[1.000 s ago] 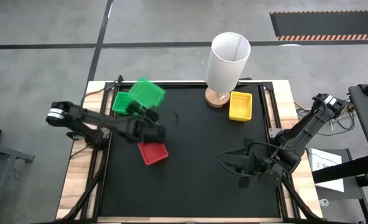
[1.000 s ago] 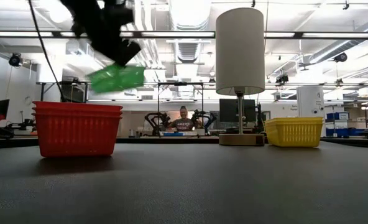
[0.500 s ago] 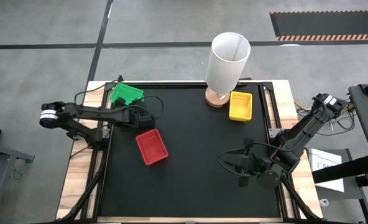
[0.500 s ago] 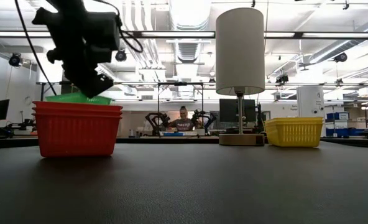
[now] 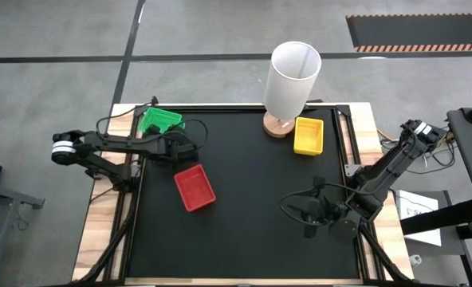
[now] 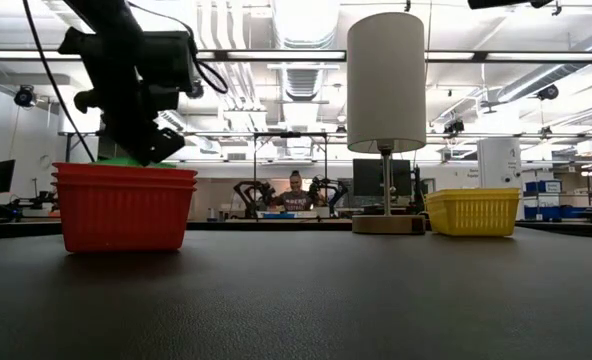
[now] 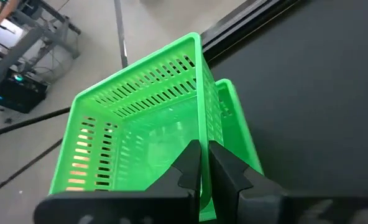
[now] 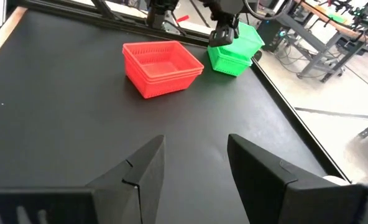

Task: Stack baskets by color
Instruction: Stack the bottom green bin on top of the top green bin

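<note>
The green baskets (image 5: 160, 121) stand stacked at the table's far left corner, and show small in the right wrist view (image 8: 234, 53). My left gripper (image 7: 202, 155) is shut on the top green basket (image 7: 140, 130), which is held tilted over the green basket under it (image 7: 237, 130). In the low view only a sliver of green (image 6: 126, 158) shows behind the red stack. A stack of red baskets (image 5: 194, 187) sits near the table's middle left. A yellow stack (image 5: 308, 135) sits at the far right. My right gripper (image 8: 196, 168) hangs open over the near right of the table. My left gripper pinches the rim of the top green basket's side wall (image 7: 201, 127), one finger inside the basket and one outside. The fingers slant down at it from the table's near side. The basket is held over the green basket below, a little askew.
A tall white cylinder on a round wooden base (image 5: 293, 80) stands at the far edge beside the yellow stack. The black mat (image 5: 260, 239) is bare across the middle and near side. A person (image 6: 294, 190) shows far off in the room behind.
My left gripper has carried the green basket from above the red stack toward the table's far left corner and down, still tilted. The basket, held up and tilted before, is now held tilted on the other green basket. The gripper stays shut on it.
</note>
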